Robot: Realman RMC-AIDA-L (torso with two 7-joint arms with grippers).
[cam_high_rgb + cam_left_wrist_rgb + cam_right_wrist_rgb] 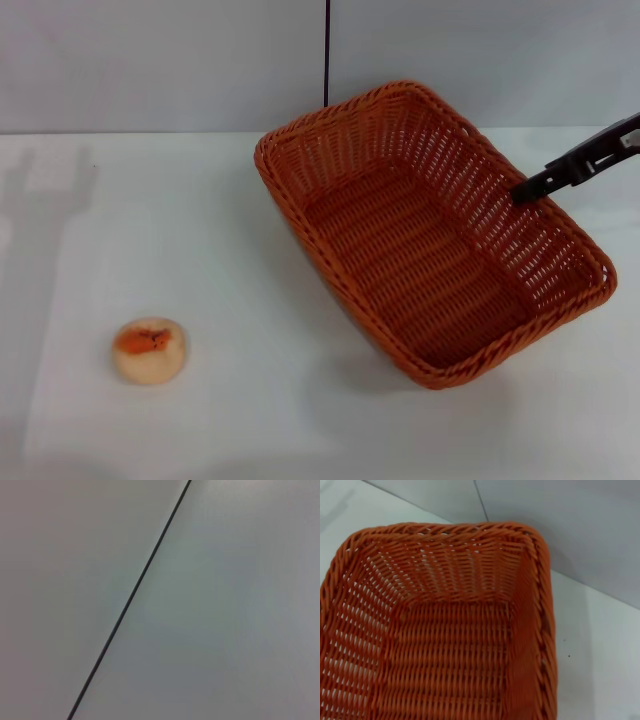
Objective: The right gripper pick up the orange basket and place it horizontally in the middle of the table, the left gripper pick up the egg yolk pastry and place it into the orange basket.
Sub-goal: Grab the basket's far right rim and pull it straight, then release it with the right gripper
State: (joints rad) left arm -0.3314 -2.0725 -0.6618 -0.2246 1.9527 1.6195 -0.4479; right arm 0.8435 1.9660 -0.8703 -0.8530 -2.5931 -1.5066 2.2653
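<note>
Orange basket (430, 235) side wall beside right gripper (522, 192).

Pastry (150, 350) left of basket (430, 235)

Head camera overlooks orange basket (430, 240); right wrist views it close.

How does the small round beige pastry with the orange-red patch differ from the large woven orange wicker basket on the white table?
The egg yolk pastry is small, round and smooth; the orange basket is far larger, rectangular and openwork. The pastry lies alone at the table's left front, untouched; the basket sits right of centre, skewed diagonally, with the right gripper at its right rim. The basket is empty. Both rest on the table and show orange.
</note>
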